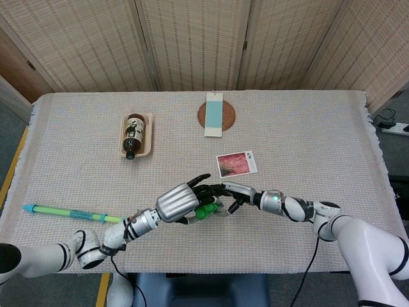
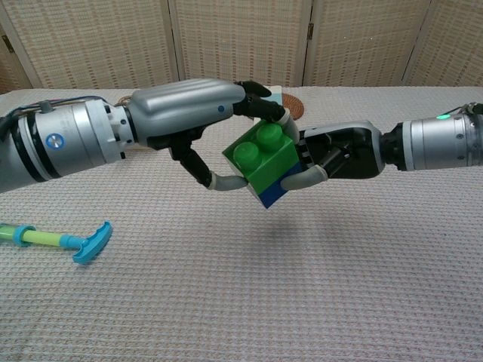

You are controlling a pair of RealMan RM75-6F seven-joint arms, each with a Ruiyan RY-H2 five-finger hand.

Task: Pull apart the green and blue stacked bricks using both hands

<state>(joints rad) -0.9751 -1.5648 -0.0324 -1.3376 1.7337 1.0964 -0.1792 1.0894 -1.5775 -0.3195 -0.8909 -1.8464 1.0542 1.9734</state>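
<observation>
A green brick [image 2: 260, 157] stacked on a blue brick [image 2: 274, 194] hangs tilted above the table, the two still joined. My left hand [image 2: 192, 113] grips the green brick from the left, thumb below and fingers over the top. My right hand [image 2: 332, 151] reaches in from the right and its fingers wrap the blue brick's right side. In the head view the green brick [image 1: 204, 210] shows between my left hand [image 1: 182, 199] and my right hand [image 1: 238, 192]; the blue brick is hidden there.
A green and blue pen-like tool [image 1: 64, 212] lies at the left front. A bottle in a tray [image 1: 135, 135], a coaster with a card [image 1: 215, 115] and a photo card [image 1: 236, 164] lie farther back on the woven cloth.
</observation>
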